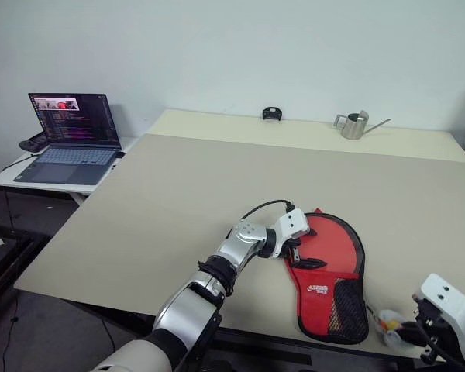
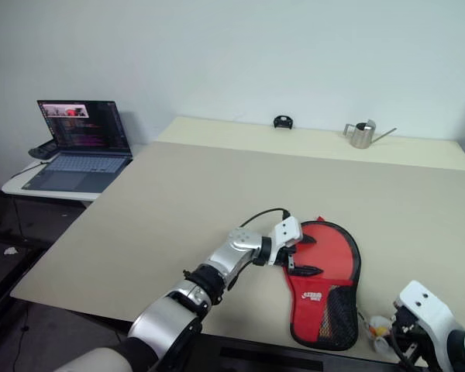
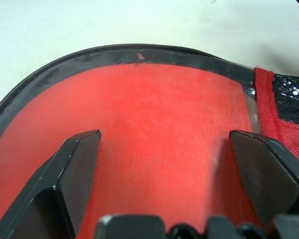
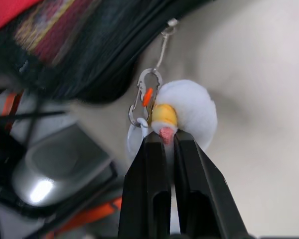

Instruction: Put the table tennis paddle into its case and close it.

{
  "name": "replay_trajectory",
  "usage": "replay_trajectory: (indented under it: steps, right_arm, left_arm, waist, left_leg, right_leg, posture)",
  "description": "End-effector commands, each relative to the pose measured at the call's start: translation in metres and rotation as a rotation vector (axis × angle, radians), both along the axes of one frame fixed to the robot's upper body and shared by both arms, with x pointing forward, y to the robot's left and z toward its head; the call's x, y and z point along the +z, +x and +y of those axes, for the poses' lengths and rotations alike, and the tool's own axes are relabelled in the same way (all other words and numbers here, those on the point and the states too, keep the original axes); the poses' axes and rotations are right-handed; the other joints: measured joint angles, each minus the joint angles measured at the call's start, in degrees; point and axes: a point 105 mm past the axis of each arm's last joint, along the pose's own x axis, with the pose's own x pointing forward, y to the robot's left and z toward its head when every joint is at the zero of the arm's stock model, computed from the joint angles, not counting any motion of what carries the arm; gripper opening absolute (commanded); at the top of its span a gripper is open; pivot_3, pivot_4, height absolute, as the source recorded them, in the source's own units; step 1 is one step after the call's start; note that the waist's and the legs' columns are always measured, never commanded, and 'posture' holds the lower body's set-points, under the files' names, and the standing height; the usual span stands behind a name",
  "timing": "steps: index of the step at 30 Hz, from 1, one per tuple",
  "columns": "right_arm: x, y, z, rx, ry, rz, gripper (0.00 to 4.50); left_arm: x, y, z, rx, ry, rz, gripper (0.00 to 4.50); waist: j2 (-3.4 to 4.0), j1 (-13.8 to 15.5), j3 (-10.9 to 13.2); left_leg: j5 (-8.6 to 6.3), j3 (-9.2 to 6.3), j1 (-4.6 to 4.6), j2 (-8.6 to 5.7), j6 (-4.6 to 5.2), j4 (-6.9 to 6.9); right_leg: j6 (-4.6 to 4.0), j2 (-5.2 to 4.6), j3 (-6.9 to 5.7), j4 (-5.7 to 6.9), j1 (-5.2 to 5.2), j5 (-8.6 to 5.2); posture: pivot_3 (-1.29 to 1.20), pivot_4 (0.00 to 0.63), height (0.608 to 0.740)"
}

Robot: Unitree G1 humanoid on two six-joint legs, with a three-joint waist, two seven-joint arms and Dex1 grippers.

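While the large table (image 1: pixel 178 194) carries everything but the laptop, the one case (image 1: pixel 329 271) lies red side up at its near right edge, long axis running near to far: round head toward the far side, mesh-pocketed handle end toward the robot. Whether the paddle is inside cannot be read outright; a striped handle seems to show through the mesh in the right wrist view, so it probably is. The left gripper (image 3: pixel 164 149) comes in from the case's left and rests over the round head, jaws spread wide with red fabric between them, clamping nothing. The right gripper (image 4: pixel 167 142) sits at the near right, past the case's handle end, jaws clenched on a small white pom-pom charm (image 4: pixel 187 112) clipped by a carabiner to what looks like the zipper pull (image 4: pixel 164 42). Judgement: the closing move turns on that charm, drawn along the zipper edging while the left steadies the case. One laptop (image 1: pixel 70 139), one watering can (image 1: pixel 355 124), one small black object (image 1: pixel 273 114) stand well apart, far side.
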Motion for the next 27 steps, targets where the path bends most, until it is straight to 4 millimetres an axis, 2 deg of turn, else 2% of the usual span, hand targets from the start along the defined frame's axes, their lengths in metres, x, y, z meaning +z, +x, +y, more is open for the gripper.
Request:
replay_trajectory:
  steps: [1,8,12,16,22,27]
  right_arm:
    - [-0.002,-0.02,0.014,0.111,0.04,0.079,0.02]
    - [-0.008,-0.038,0.032,0.222,0.078,0.128,0.02]
    - [-0.009,-0.038,0.052,0.286,0.13,0.111,0.02]
    - [-0.011,-0.035,0.062,0.327,0.152,0.107,0.02]
    - [-0.013,-0.035,0.066,0.342,0.16,0.122,0.02]
    - [-0.015,-0.026,0.061,0.308,0.127,0.082,0.02]
  left_arm:
    - [-0.047,-0.011,0.018,0.013,0.171,0.086,4.5]
    - [-0.047,-0.011,0.018,0.013,0.172,0.086,4.5]
    - [-0.047,-0.01,0.018,0.014,0.173,0.086,4.5]
    - [-0.047,-0.01,0.018,0.016,0.175,0.085,4.5]
    - [-0.047,-0.009,0.02,0.022,0.176,0.085,4.5]
    - [-0.047,-0.009,0.02,0.024,0.175,0.087,4.5]
  waist:
    - [-0.01,0.0,0.0]
    - [-0.06,-0.1,0.0]
    - [-0.06,-0.1,0.0]
    - [-0.06,-0.2,0.0]
    - [-0.06,-0.2,-0.1]
    - [-0.08,-0.2,-0.1]
  left_leg:
    - [0.0,0.0,0.02,0.0,0.0,0.0]
    - [0.0,-0.01,0.08,0.02,0.0,0.0]
    - [0.0,-0.01,0.08,0.02,-0.01,0.0]
    - [0.0,-0.03,0.1,0.03,-0.02,0.01]
    - [0.0,-0.04,0.13,0.04,-0.02,0.01]
    - [0.0,-0.03,0.18,0.06,-0.02,0.01]
  right_leg:
    - [0.01,0.0,0.0,0.0,0.02,0.0]
    - [0.16,0.0,-0.01,0.01,0.09,-0.09]
    - [0.14,0.0,-0.01,0.0,0.1,-0.08]
    - [0.12,-0.01,-0.01,0.01,0.13,-0.07]
    - [0.08,-0.02,-0.01,0.01,0.15,-0.05]
    - [0.05,-0.02,-0.01,0.02,0.18,-0.03]
  posture:
    - [0.0,0.15,0.74]
    - [0.0,0.15,0.74]
    - [0.0,0.15,0.74]
    - [0.0,0.15,0.74]
    - [0.0,0.15,0.74]
    - [0.0,0.15,0.74]
